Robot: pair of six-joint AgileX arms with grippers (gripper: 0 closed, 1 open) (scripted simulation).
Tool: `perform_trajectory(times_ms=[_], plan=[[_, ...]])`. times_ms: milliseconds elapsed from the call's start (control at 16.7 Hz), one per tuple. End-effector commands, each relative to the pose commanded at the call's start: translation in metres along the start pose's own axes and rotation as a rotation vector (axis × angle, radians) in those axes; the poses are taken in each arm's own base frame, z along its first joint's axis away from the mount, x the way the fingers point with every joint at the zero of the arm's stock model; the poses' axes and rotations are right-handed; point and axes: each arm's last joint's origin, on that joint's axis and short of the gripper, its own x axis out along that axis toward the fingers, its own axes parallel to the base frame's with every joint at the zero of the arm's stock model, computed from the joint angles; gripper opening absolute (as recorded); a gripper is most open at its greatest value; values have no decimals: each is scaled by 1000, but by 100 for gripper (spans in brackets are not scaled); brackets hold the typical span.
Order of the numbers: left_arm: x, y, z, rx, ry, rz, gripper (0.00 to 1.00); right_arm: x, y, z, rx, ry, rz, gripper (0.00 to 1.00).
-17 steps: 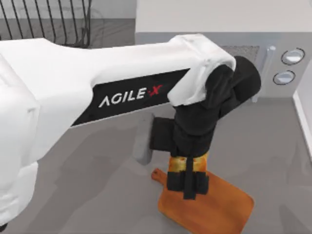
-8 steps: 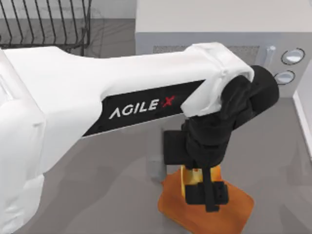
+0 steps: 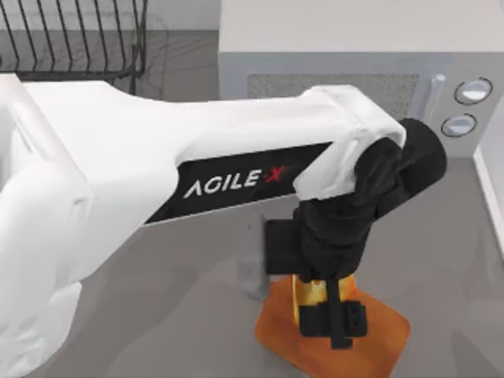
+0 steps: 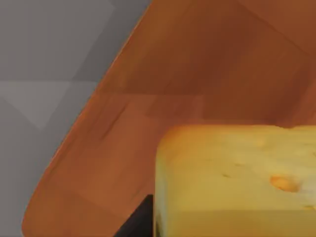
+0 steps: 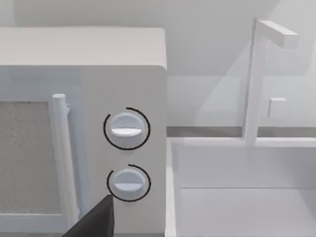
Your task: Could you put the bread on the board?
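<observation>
My left pincer [image 3: 327, 319] hung directly over the board [image 3: 378, 346], closed on the bread [image 3: 309, 290] — the yellow chunk sat clamped between the fingers, above the wood. I judged the grip was kept so that the bread would come down inside the board's edge, not on the grey tabletop [image 3: 181, 291]. In the left wrist view the bread [image 4: 237, 182] sat close above the board [image 4: 163, 94]; whether it touched I could not tell. My right arm was parked facing the microwave [image 5: 118, 74] — its pincer's state I could not tell.
</observation>
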Motion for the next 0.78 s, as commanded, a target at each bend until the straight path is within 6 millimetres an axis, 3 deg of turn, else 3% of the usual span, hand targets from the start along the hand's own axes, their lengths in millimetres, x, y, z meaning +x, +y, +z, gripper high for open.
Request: perform_trajectory(times_ms=[360, 540, 780], plan=[[27, 1, -1, -2, 1, -1, 0, 0, 0, 0, 0, 0, 0, 100], [28, 1, 0, -2, 0, 0, 0, 0, 0, 0, 0, 0, 0, 100], [28, 1, 0, -2, 0, 0, 30, 0, 0, 0, 0, 0, 0, 100]])
